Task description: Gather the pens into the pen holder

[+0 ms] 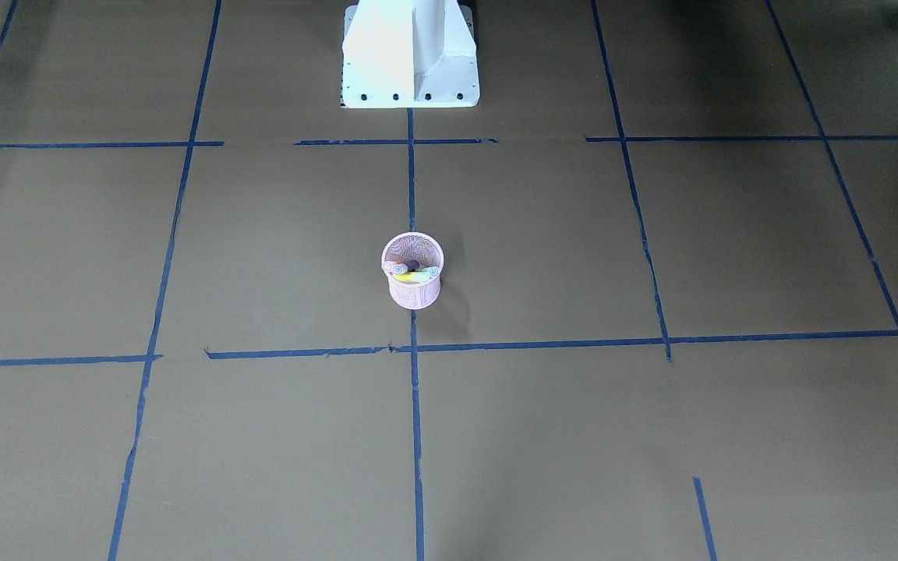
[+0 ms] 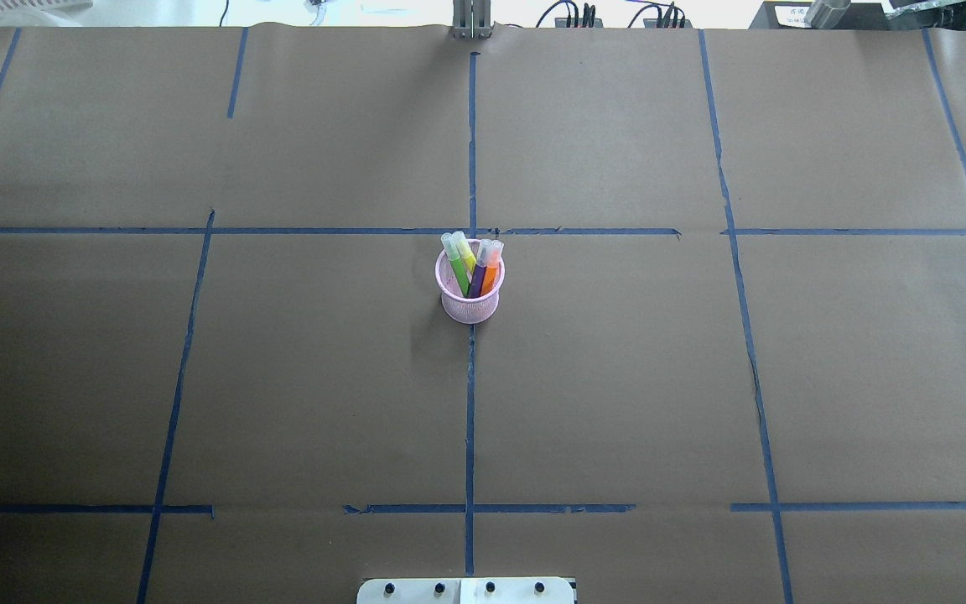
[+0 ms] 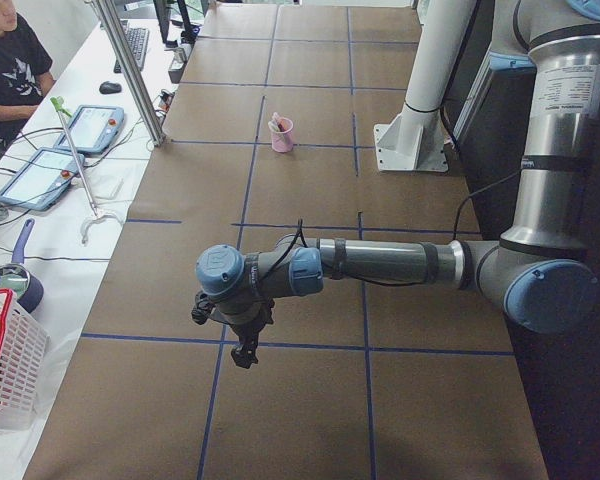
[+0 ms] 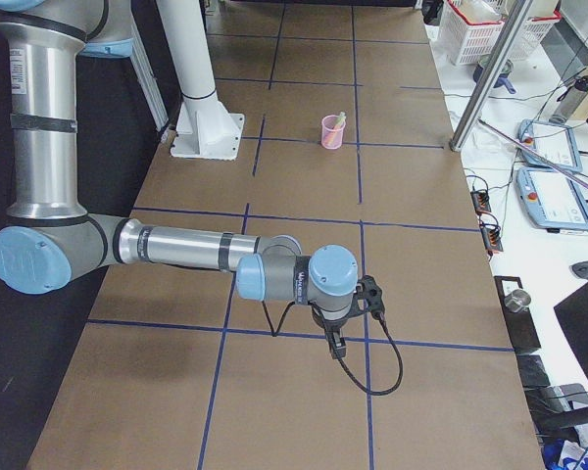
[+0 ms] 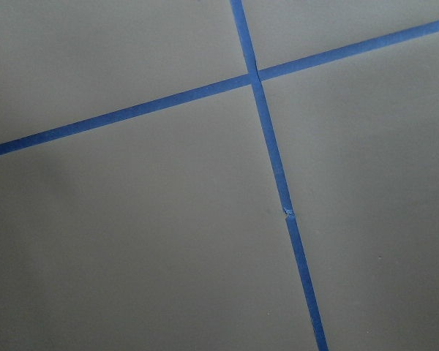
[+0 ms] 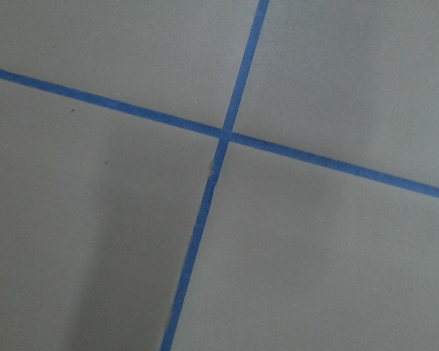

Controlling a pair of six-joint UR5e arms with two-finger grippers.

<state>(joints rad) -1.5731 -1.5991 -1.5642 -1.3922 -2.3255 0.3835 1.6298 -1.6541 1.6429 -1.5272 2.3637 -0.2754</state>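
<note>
The pink wire-mesh pen holder [image 2: 470, 309] stands upright at the table's middle, on a blue tape line; it also shows in the front view [image 1: 415, 294]. Several pens stand in it, caps up: green [image 2: 459, 270], yellow [image 2: 467, 255], purple [image 2: 478, 278] and orange [image 2: 491, 273]. No pen lies on the table. My left gripper [image 3: 245, 354] shows only in the left side view, well above the table far from the holder [image 3: 282, 138]. My right gripper [image 4: 334, 346] shows only in the right side view, likewise far from the holder [image 4: 331, 133]. I cannot tell whether either is open or shut.
Brown paper with blue tape lines [image 2: 470, 403] covers the table. The white robot base [image 1: 410, 62] stands at the robot's edge. An operator [image 3: 5, 60], teach pendants [image 3: 85, 128], a metal post [image 3: 130, 70] and a white basket [image 3: 5, 370] are beside the table.
</note>
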